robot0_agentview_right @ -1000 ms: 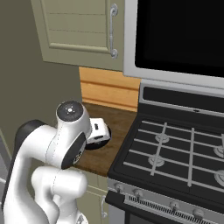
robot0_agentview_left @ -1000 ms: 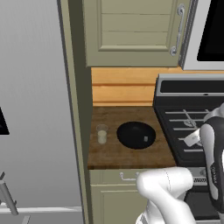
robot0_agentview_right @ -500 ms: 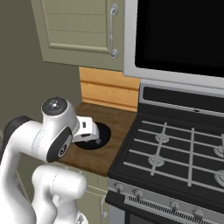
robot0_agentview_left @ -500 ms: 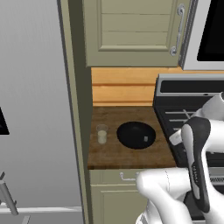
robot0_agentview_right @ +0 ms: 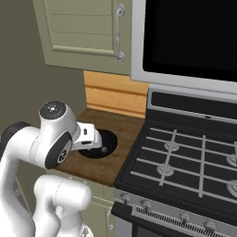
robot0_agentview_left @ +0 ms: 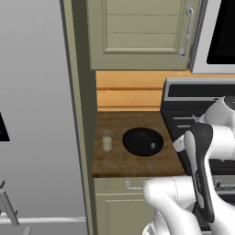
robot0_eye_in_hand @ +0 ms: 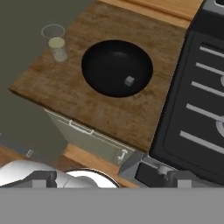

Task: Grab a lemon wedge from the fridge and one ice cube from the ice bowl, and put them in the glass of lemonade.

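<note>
Well beyond jaws: ice bowl

Ice bowl all black, glossy inside, w/ small pale grey cube in it. Glass of lemonade clear, liquid pale yellowish-white. Counter brown wood grain; backsplash lighter orange wood planks. Cabinets olive-green w/ silver handles. Fridge plain grey. Stove black, grates light grey. Arm white, dark joints.
</note>
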